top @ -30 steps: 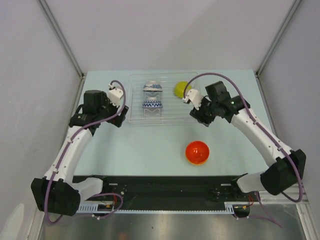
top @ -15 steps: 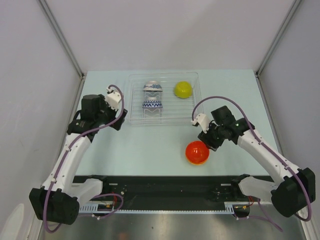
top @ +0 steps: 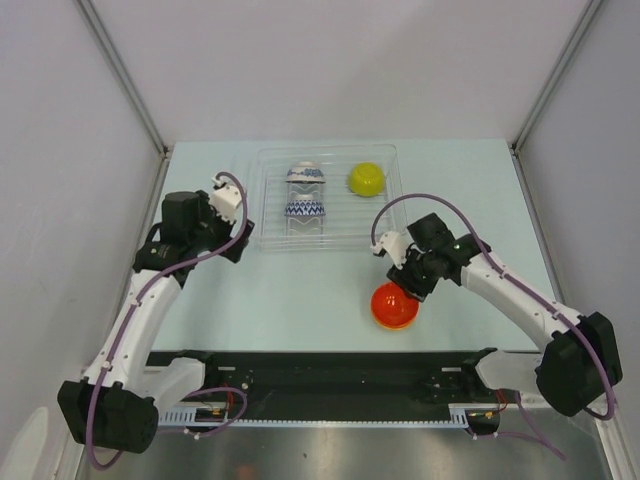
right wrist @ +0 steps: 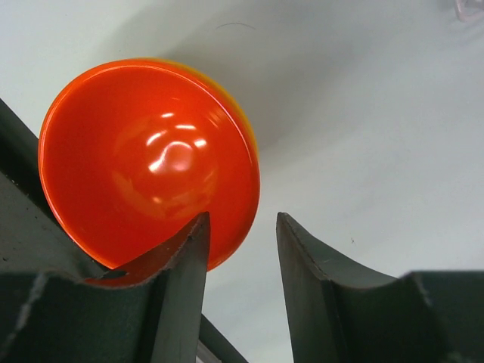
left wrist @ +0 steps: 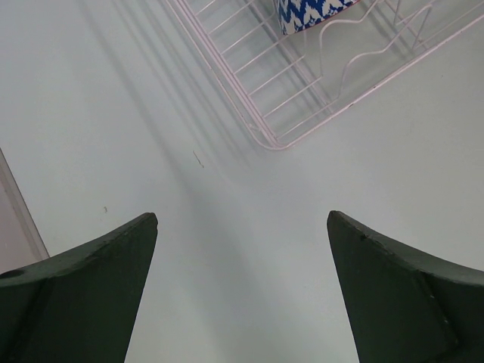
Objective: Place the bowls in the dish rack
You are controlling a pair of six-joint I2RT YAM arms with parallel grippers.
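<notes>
A glossy red bowl [top: 394, 306] sits open side up on the table in front of the dish rack [top: 272, 236]; an orange-yellow edge shows along its rim. My right gripper [top: 403, 283] is open at the bowl's far rim. In the right wrist view [right wrist: 242, 219] one finger is inside the red bowl [right wrist: 151, 159] and the other outside it, with the rim between the jaws. A white bowl with blue zigzags [top: 305, 176] [top: 305, 209], a white bowl with blue flowers and a yellow-green bowl [top: 366, 179] stand in the rack. My left gripper [top: 236, 246] is open and empty beside the rack's near left corner [left wrist: 266, 140].
The left wrist view shows the lower edge of the zigzag bowl [left wrist: 310, 11] in the rack and bare table between my left fingers [left wrist: 98, 272]. Grey walls close in the table at the left, right and back. A black rail runs along the near edge [top: 320, 372].
My right gripper has moved from the rack's right side down and toward me to the red bowl's rim. My left gripper has drawn back slightly from the rack.
</notes>
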